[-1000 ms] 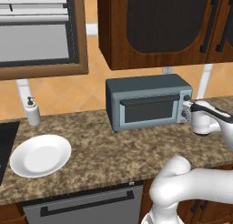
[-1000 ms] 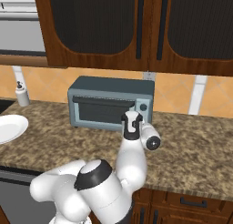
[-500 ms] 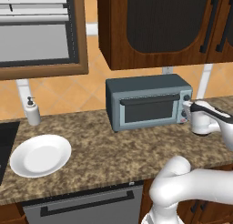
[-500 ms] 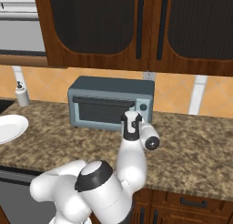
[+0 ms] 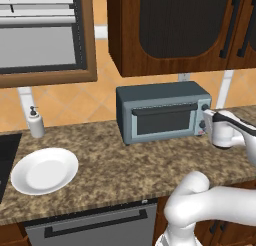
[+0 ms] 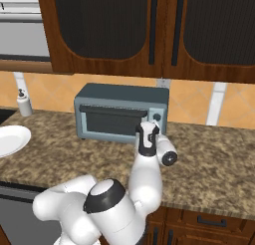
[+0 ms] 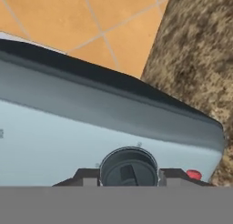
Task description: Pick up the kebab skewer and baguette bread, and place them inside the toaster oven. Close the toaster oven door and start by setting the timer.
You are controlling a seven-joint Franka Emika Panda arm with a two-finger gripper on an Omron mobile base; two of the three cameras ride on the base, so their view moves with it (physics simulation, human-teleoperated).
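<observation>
Orange tiled wall (image 5: 75,102), dark wooden cabinets (image 6: 149,30), perhaps granite counter (image 5: 125,160)

White arm reaching forward, wrist level, fingers (image 7: 84,175) narrowly parted around a round knob (image 7: 129,167)

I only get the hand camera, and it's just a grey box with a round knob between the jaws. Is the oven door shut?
Observer: Yes. In the left base view the toaster oven door is shut flat against the front.
Operator: Is any food lying outside?
Observer: None that I can see. The white plate on the counter, left of the oven, has nothing on it.
</observation>
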